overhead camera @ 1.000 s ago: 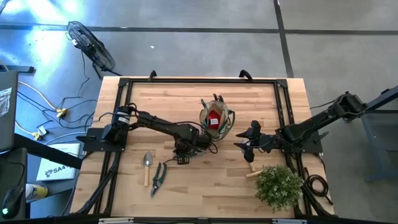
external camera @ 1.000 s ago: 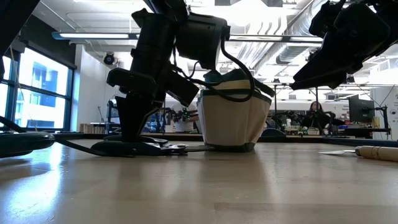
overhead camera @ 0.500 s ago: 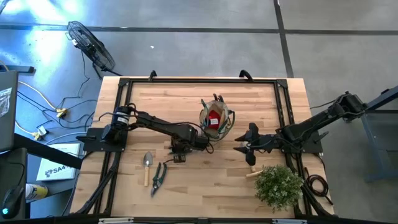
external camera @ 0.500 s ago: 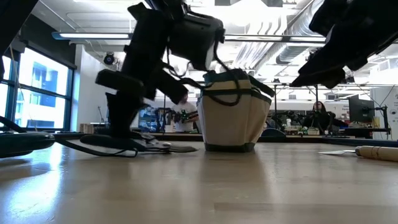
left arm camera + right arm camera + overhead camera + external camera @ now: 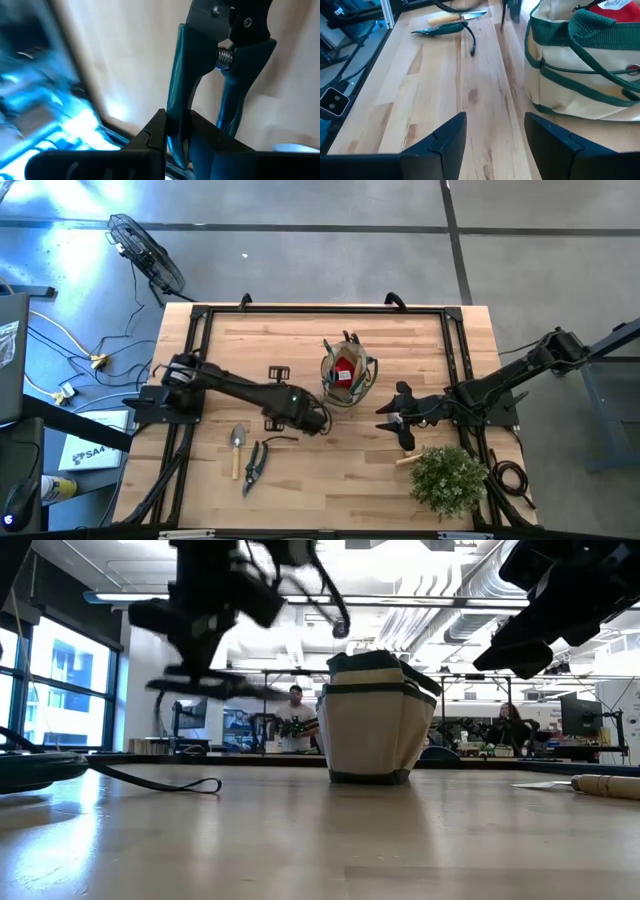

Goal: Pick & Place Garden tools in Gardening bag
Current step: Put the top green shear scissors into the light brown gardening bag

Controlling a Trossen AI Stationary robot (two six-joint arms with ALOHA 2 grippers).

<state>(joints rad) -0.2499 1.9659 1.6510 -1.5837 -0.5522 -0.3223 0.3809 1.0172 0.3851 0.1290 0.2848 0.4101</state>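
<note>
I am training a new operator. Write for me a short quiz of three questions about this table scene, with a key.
1. True or false: the red fabric glove lies inside the olive-tan fabric bag.
2. Which gripper holds the teal-handled pruning shears above the table?
3. Fill the gap: the right gripper hovers beside the bag with its jaws ____.

Key: 1 true; 2 the left gripper; 3 open.
</note>
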